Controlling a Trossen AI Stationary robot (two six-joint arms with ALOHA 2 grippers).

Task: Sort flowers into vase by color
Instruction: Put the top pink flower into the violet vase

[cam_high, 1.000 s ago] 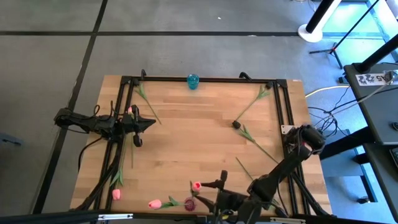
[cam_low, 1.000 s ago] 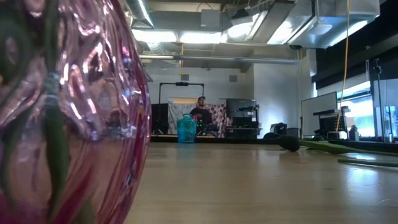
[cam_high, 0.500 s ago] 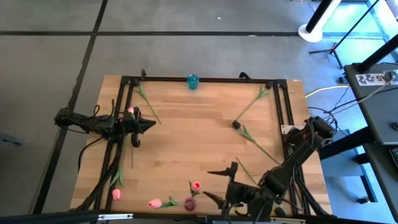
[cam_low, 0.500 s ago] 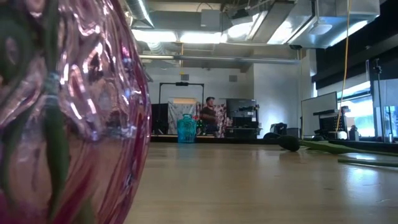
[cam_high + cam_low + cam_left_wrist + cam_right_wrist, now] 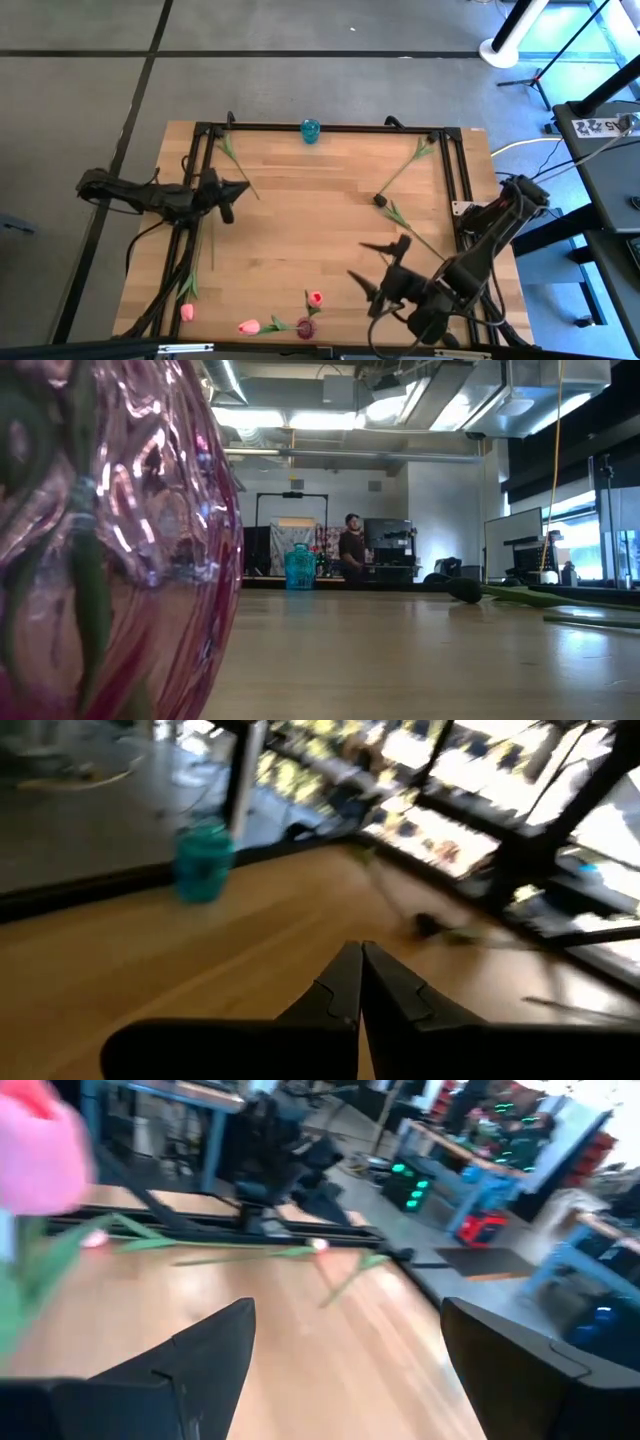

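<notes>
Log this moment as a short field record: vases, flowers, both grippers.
pink vase: near table edge, holds a pink flower
blue vase: far edge, middle, no flower visible in it
loose pink flowers: one beside the pink vase, one at the near left corner
dark flower: head near table centre-right
left gripper: shut, empty, over the table's left side
right gripper: open, empty, right of the pink vase

A wooden desk (image 5: 300, 230) stands on a grey floor (image 5: 80, 90) crossed by dark lines. Beyond its far edge, ceiling lights (image 5: 300, 420) glow, and a person (image 5: 351, 545) stands by equipment.
</notes>
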